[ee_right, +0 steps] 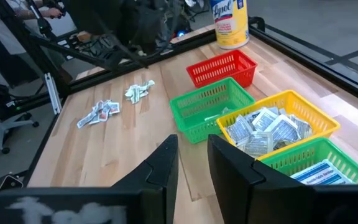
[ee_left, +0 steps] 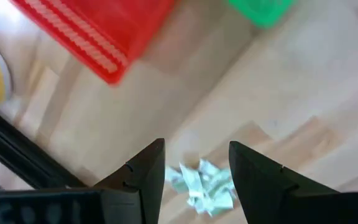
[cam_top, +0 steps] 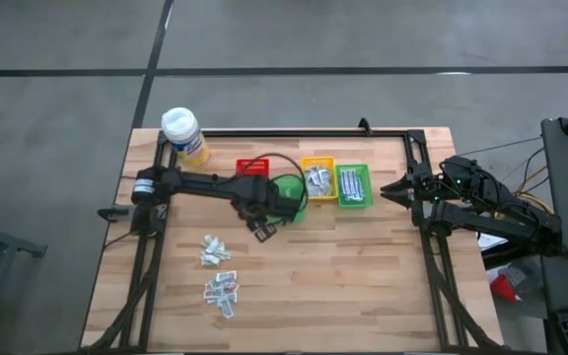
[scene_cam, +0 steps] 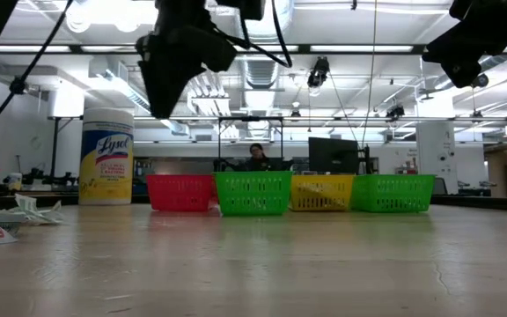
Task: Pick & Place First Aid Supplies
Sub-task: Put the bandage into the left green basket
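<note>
Two loose heaps of first aid supplies lie on the wooden table: pale greenish sachets (cam_top: 212,248) (ee_right: 138,90) and white packets (cam_top: 223,293) (ee_right: 98,114). My left gripper (cam_top: 262,229) (ee_left: 196,149) hangs open above the table, pointing down, near the front of the red bin (cam_top: 252,168) and the middle green bin (cam_top: 289,194). Far below, the greenish heap (ee_left: 204,183) shows between its fingers, untouched. My right gripper (cam_top: 394,189) (ee_right: 192,146) waits at the table's right edge, open and empty.
Four bins stand in a row at the back: red (ee_right: 222,67), green (ee_right: 213,106), yellow (ee_right: 303,112) with silvery wrappers (ee_right: 263,127), and green (ee_right: 347,155) with blue-striped strips (ee_right: 319,171). A yellow wipes canister (cam_top: 182,133) stands at the far left corner.
</note>
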{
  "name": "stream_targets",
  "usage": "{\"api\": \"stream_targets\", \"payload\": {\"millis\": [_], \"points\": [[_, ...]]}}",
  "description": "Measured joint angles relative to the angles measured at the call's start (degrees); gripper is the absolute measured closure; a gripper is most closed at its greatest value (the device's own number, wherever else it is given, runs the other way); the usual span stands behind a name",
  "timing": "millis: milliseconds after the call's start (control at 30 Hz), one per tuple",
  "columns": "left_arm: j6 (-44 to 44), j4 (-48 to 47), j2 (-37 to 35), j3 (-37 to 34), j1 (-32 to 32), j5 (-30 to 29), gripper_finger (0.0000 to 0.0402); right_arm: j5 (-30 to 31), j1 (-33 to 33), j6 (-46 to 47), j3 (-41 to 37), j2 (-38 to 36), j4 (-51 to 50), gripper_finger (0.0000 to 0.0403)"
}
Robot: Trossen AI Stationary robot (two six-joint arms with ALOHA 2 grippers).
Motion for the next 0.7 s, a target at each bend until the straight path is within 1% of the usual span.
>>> {"api": "stream_targets", "payload": {"millis": [200,333,500,700], "points": [[-8.33,-0.05,-2.64,-5.46,-3.11,2.54,0.0229,0.0,0.0,-0.02,0.0,0.0,0.0,0.0314],[-14.54,0.06,-3.54,-8.57,-4.86,4.58,0.0229,0.0,-0.02,-0.02,0.0,0.01,0.0,0.0321],[-20.31,0.6,-4.38,-12.28,-7.09,6.68,0.0229,0.0,0.0,0.0,0.0,0.02,0.0,0.0331],[-26.39,4.93,-6.97,-19.08,-9.19,10.39,0.0229,-0.01,0.0,0.0,0.0,0.02,0.0,0.0333]]}}
